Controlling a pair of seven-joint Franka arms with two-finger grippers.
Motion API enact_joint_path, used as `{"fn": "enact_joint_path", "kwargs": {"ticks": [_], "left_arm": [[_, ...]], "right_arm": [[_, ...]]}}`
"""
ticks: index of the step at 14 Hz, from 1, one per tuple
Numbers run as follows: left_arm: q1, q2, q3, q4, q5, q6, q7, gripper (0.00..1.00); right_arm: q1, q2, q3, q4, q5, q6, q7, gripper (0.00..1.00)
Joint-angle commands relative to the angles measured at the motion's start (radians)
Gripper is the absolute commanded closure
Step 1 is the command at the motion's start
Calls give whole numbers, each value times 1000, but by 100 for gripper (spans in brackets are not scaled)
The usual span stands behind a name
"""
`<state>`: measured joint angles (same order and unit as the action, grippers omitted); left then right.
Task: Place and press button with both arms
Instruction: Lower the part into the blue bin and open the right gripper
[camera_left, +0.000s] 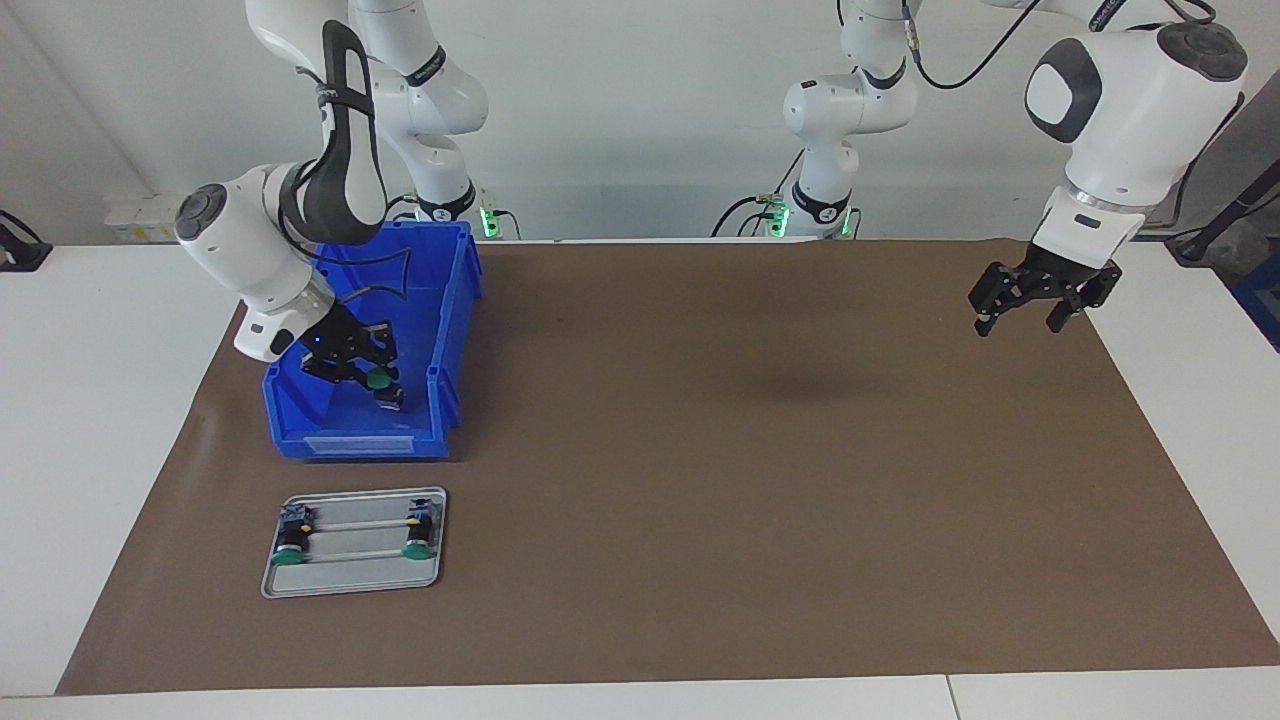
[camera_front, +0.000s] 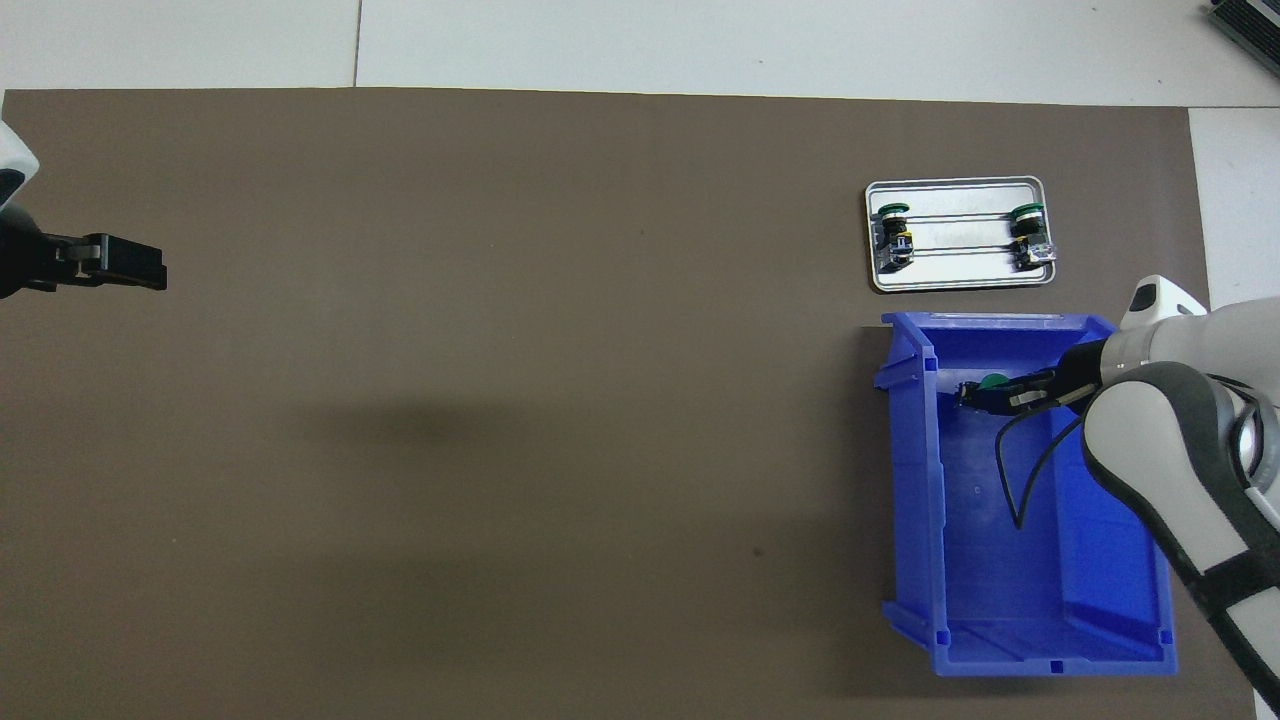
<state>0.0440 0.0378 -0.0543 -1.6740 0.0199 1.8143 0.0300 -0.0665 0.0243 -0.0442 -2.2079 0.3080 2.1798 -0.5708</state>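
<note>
- Two white arms (camera_left: 1120, 110) stand at one long edge of the bench (camera_left: 640, 705), which is covered by a brown mat (camera_left: 700, 450)
- Right arm bends steeply down from its base, its wrist tilted so that the right gripper (camera_left: 372, 385) reaches down inside the blue bin (camera_left: 455, 330)
- Right gripper is clenched on the button (camera_left: 380, 381); the green cap shows between the fingertips, with the dark body just below it
- From overhead, the right gripper (camera_front: 985, 392) lies almost level across the bin (camera_front: 935, 480), pointing toward the left arm's end, and the button (camera_front: 993, 381) sits at its tip, within the part of the bin farther from the robots
- Whether the held button rests on the bin's floor or hangs just above it I cannot tell
- A black cable loops from the right wrist down into the bin
- Left arm waits; its last link points downward and the left gripper (camera_left: 1020, 318) hangs above the mat at the left arm's end, its fingers spread apart with nothing between them
- Overhead, only the left gripper (camera_front: 125, 265) and a bit of the wrist show at the edge of the view
- A metal tray (camera_left: 350, 585) lies on the mat, farther from the robots than the bin and just beside it
- Two more green-capped buttons (camera_left: 290, 545) lie in the tray, one at each end, caps pointing away from the robots
</note>
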Motion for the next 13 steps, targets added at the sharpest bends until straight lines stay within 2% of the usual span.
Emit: {"fn": "enact_joint_path", "kwargs": {"ticks": [1,8,9,10,12,13], "left_arm": [[10,-22,-13,-29,20,5,-4,0],[8,-38,-19,-56,20,-7,-5,0],[8,-38,-19,-55,20,-6,-10,0],[11,-38,-16,-53,18,-6,-10,0],[22,-38,-9,-53,18,-7,-10,0],[27,-38,-7,-55,18,-7,-10,0]], "right_arm": [[-1,-26,7,-16,31,5,-23,100],[-10,-29,7,-65,-17,52,-21,100],[-7,-29,7,-69,-17,58,-20,95],[-7,-29,6,-69,-17,58,-15,74],[-7,-29,7,-69,-17,58,47,15],[-4,-29,7,-64,-17,57,75,0]]}}
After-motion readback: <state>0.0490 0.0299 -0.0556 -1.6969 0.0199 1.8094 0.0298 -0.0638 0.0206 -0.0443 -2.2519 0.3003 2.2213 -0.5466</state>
